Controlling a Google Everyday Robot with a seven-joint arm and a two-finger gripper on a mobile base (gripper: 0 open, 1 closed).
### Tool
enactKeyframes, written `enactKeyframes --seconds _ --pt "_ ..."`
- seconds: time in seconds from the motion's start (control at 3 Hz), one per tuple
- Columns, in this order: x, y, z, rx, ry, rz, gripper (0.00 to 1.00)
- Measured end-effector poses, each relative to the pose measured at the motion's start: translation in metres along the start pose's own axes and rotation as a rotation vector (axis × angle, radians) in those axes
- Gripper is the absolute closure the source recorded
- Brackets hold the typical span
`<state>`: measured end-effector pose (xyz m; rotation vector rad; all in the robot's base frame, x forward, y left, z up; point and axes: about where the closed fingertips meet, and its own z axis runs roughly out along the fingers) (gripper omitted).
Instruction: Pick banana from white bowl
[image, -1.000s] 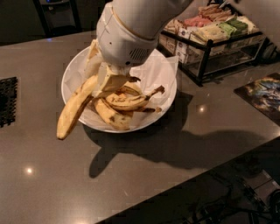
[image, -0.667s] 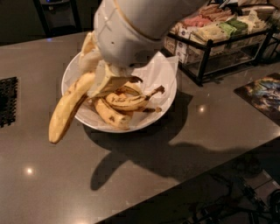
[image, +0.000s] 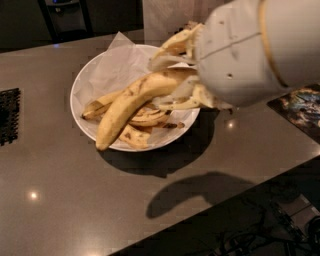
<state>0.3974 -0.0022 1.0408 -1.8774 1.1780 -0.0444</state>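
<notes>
One long, plump yellow banana with brown speckles (image: 131, 106) slants across the large round white bowl (image: 75, 97). Its lower tip reaches over the near rim. Its upper end runs into the robot's pale two-finger gripper (image: 169, 84), which hangs over the bowl's right side at the end of a bulky white arm (image: 250, 50). The jaws look clamped on that upper end, one above the fruit and one below. Whether the banana is clear of the smaller, browner bananas (image: 147, 120) beneath it, I cannot tell. Crinkled white paper (image: 115, 62) lines the bowl, which sits on a smooth grey tabletop (image: 75, 200).

By my judgement the fruit is light but soft. Ripe skin like this bruises or splits under a hard squeeze, and its smooth curve may let it roll in the grip. Held near one end, the long free length will likely droop and pivot. A hold nearer the middle would be steadier, with gentle pressure.
</notes>
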Motion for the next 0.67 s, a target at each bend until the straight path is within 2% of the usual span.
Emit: enactKeyframes --seconds 0.33,0.67 --pt "0.001 0.0 -0.037 0.128 -0.031 0.072 1.0" --pt "-0.011 -0.004 -0.042 0.138 -0.025 0.047 1.0"
